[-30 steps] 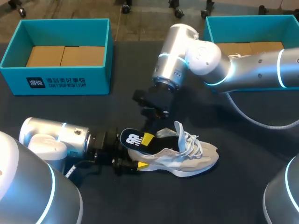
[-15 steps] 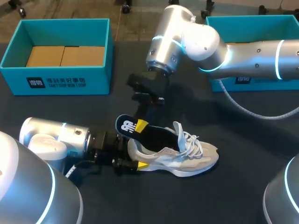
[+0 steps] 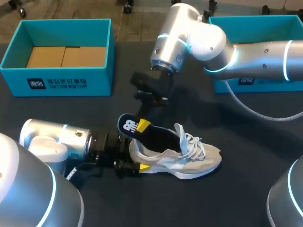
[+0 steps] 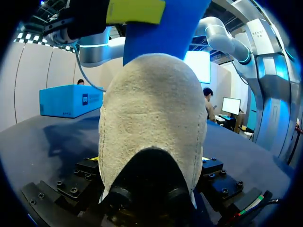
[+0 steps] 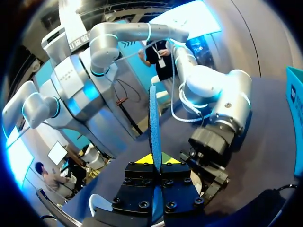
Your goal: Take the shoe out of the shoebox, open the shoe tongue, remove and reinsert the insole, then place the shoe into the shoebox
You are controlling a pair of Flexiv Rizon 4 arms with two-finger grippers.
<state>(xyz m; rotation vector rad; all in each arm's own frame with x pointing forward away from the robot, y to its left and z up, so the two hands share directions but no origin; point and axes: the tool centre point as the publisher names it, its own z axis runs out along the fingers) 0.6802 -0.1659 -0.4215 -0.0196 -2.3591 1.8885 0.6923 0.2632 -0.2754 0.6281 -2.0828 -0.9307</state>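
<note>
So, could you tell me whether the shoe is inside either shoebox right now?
No, the shoe lies on the table, in front of the left shoebox and the right shoebox, outside both.

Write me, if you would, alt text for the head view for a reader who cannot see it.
The right arm, jaws shut on the heel end of a dark blue insole, holds it half out of a pale grey sneaker on the table. The left arm has its jaws on the sneaker's heel; two teal shoeboxes sit behind.

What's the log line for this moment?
left end effector: shut on shoe heel | right end effector: shut on insole | insole: heel end raised, front in shoe
</note>
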